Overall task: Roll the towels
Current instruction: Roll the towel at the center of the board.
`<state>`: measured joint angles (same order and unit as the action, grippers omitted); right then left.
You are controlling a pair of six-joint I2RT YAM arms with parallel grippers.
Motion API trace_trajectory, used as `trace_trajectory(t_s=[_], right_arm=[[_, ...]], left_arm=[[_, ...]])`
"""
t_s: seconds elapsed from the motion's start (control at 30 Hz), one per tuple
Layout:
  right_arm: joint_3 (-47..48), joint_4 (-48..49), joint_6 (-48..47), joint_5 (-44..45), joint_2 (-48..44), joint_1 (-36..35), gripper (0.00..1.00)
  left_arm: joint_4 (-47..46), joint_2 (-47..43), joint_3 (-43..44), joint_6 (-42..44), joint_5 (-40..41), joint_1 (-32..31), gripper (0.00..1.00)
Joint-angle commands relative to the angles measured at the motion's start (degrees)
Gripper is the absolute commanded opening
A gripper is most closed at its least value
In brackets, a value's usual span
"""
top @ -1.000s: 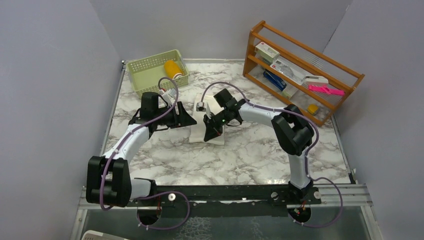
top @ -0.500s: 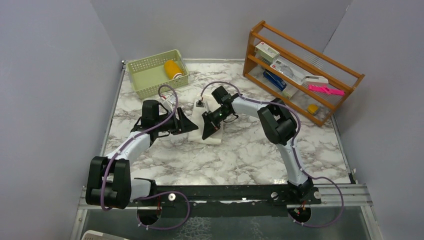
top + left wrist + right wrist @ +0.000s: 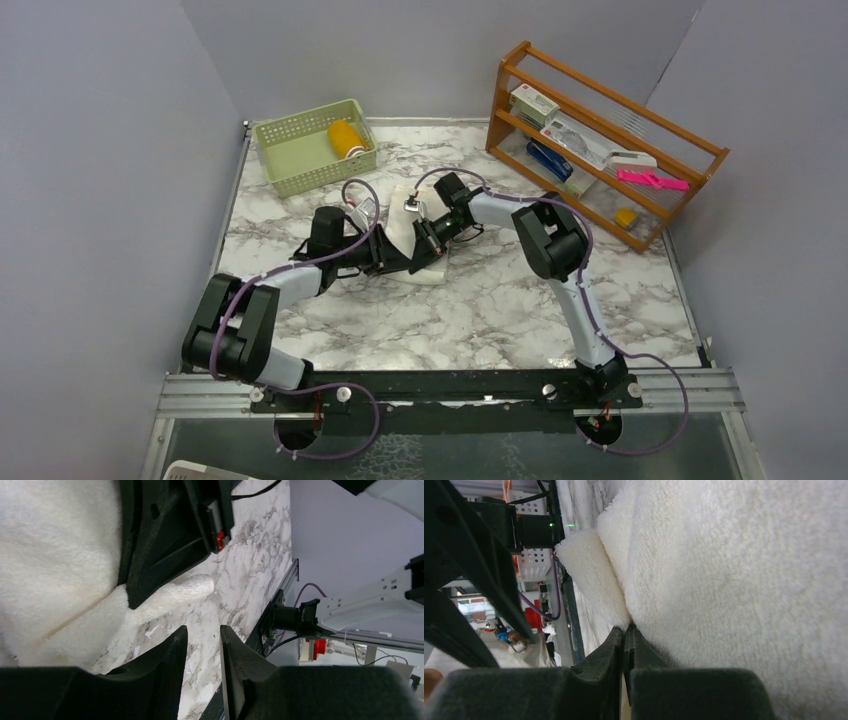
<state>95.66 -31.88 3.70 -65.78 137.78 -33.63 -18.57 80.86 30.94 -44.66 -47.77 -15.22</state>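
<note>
2 hands crowd the cream-white towel point(image 3: 749, 580), which lies as a thick folded pad in the middle of the counter point(image 3: 480, 300). The mustard-yellow towel point(image 3: 346, 138) sits rolled in the green basket point(image 3: 300, 128) at the far left, so 1 of the 2 looks done.

Over the last second the left arm swung in from the bare counter beside the towel to its near-left edge. The left hand point(image 3: 202, 630) narrowed as it came. Its fingers now stand a small gap apart with only marble showing between them, so it has hold of nothing yet.

The right hand point(image 3: 625, 630) stayed shut throughout and slid a little further across the cloth. Its closed tips press into the crease where a loose flap meets the main pad. It seems to pinch the cloth rather than pin it.

My reading is that the second roll is being set up. The right hand steadies the pad while the left reaches for the loose corner.
</note>
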Motion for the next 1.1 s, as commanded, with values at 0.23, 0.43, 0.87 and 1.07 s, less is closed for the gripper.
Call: trace_trajectory(t_s=[0.23,0.43,0.87,1.07], right_arm=[[-0.9,1.6,0.3,5.1,1.8,0.4,0.01],[-2.8,3.5,0.0,9.3,-0.6,0.5,0.02],[-20.9,30.3,0.4,30.0,-24.6,0.5,0.45],[-50.1,68.6,-17.9,31.0,-44.3,-4.1,0.51]], left_arm=[[-7.0,10.5,1.4,-2.4,9.3,1.4,0.33],[-7.3,15.0,1.6,-0.4,13.5,2.2,0.3],[-8.3,19.7,-1.3,2.6,17.8,1.3,0.23],[-8.2,20.0,-1.4,3.1,17.3,1.1,0.23]])
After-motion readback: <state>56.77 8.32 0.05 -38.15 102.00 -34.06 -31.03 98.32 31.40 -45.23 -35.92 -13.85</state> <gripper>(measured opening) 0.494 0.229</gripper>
